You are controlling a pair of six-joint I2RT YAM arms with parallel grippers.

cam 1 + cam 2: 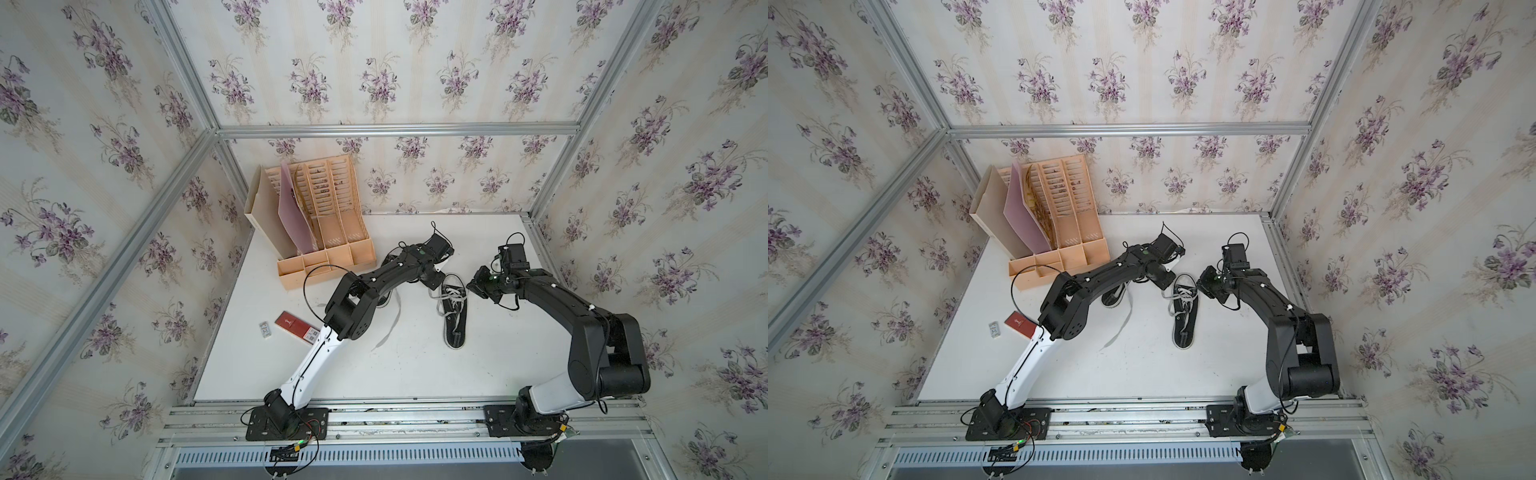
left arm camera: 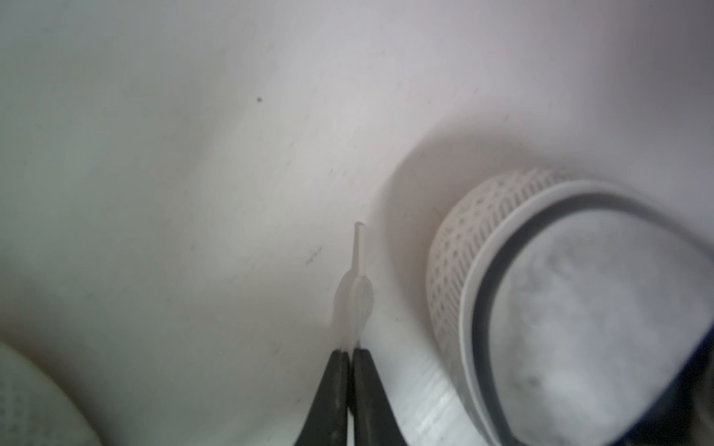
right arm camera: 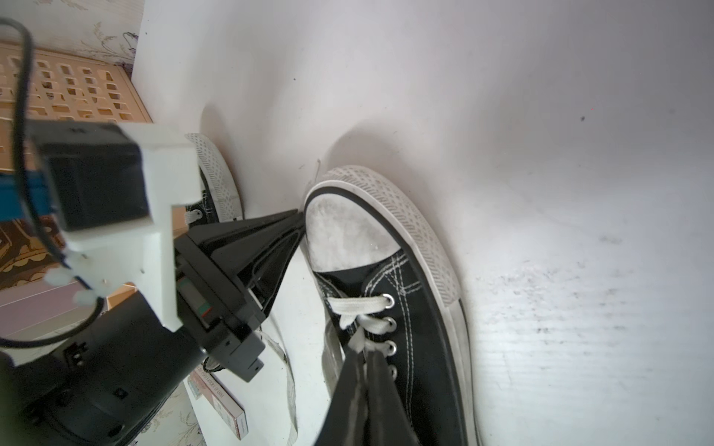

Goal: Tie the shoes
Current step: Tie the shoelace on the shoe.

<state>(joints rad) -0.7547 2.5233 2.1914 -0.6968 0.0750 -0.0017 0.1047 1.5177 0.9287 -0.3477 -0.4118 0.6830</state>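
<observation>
Left arm (image 1: 386, 278) and right arm (image 1: 552, 297) bend low, mid white table (image 1: 415, 374). Left gripper (image 2: 349, 353) pinches a flat white lace tip (image 2: 357, 293) (beside the black canvas shoe (image 1: 455, 328)); right gripper (image 3: 363, 357) pinches its lace (image 3: 357, 307).

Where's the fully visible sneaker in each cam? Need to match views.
Both top views: sneaker on the table, right of centre, toe end uppermost in the picture.
Left wrist: only its white toe cap, beside the left tool.
Right wrist: toe cap and laced front, close up, the left tool at the cap's edge.
Shared landmark: the left tool, shut on a lace tip beside that toe cap.
</observation>
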